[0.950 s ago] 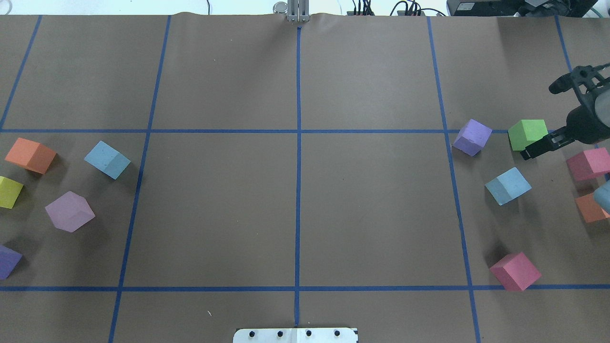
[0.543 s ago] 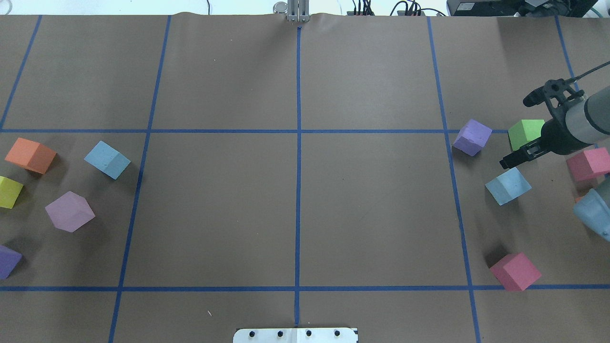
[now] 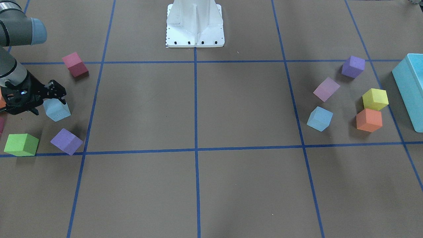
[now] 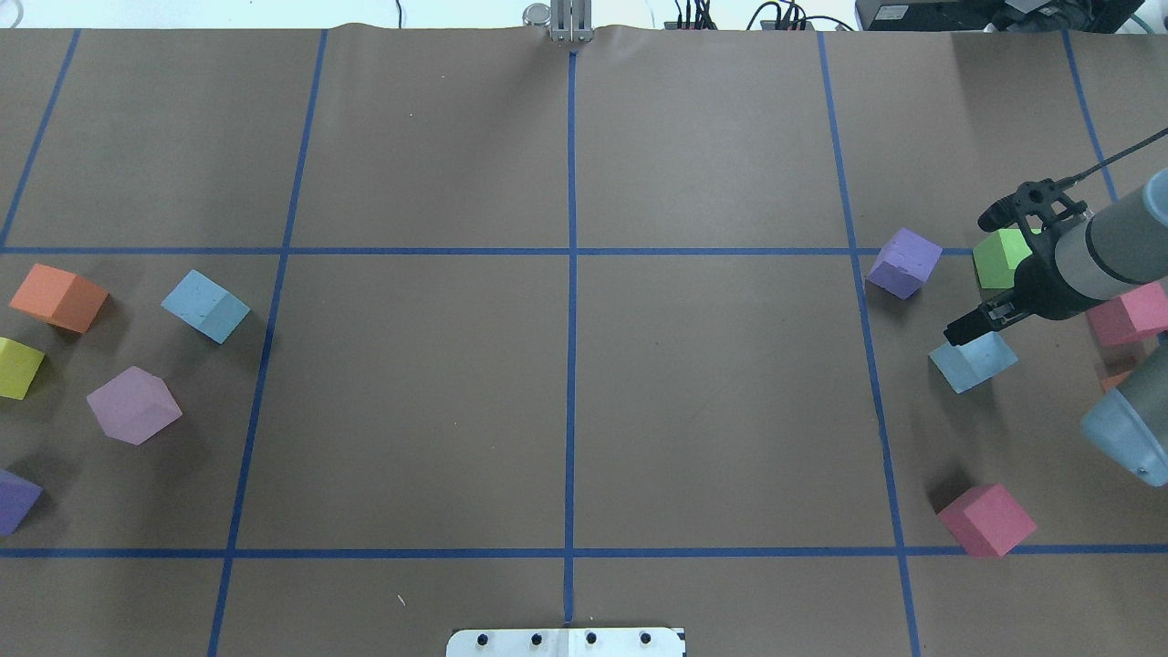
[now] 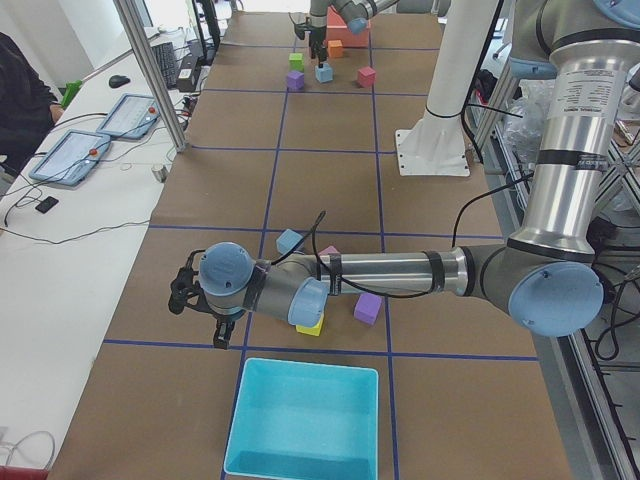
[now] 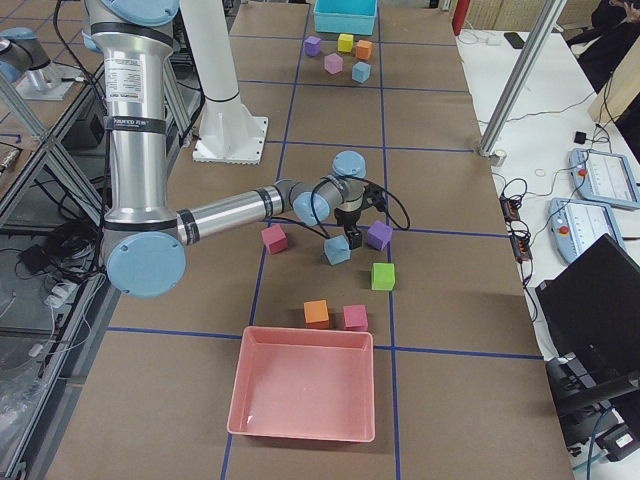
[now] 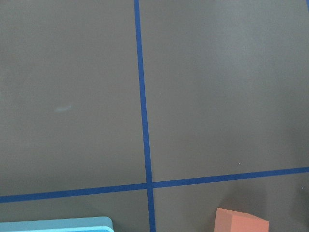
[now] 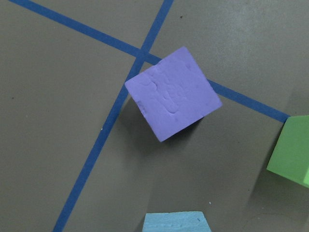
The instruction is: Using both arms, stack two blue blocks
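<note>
One blue block lies on the right side, between a purple cube and a pink cube; it also shows in the front view and at the bottom edge of the right wrist view. My right gripper hangs just over its far edge and looks open and empty; in the front view it sits right behind the block. The other blue block lies on the left side, untouched. My left gripper shows only in the exterior left view, beyond that block near the turquoise box; I cannot tell if it is open.
Around the right block are a purple cube, a green cube and pink cubes. On the left are orange, yellow and lilac cubes. A turquoise box and a pink tray stand at the table ends.
My right arm has swung left and nearer, carrying the gripper from beside the green cube to just over the right blue block. No block has moved.
</note>
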Available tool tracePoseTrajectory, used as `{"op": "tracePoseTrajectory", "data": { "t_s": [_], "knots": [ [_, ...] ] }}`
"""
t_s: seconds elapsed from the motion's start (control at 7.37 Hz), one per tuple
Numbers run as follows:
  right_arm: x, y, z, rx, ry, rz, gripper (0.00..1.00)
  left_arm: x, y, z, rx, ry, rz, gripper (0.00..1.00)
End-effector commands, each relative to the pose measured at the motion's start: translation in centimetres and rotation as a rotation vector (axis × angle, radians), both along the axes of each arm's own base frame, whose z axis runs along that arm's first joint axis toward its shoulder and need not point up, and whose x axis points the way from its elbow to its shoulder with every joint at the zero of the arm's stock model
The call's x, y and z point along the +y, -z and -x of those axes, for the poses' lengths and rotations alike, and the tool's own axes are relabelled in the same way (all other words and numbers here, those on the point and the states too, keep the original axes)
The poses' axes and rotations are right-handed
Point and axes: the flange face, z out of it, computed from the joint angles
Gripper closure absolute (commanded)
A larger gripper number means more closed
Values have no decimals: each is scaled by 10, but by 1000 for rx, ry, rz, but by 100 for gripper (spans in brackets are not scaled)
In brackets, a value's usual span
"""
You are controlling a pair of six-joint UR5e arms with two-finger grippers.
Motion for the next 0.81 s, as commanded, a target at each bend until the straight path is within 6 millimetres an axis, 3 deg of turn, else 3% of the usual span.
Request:
{"op": "tracePoseTrajectory", "data": {
  "t_s": [0.0,0.14,0.68],
  "knots": [
    [13,-26,-7,-4,4,-7,0,0,0,0,0,0,0,2],
    [14,-37,-2,-6,11,-10,0,0,1,0,0,0,-1,2],
    [15,-31,17,-9,14,-1,0,0,0,0,0,0,0,2]
  ]
}}
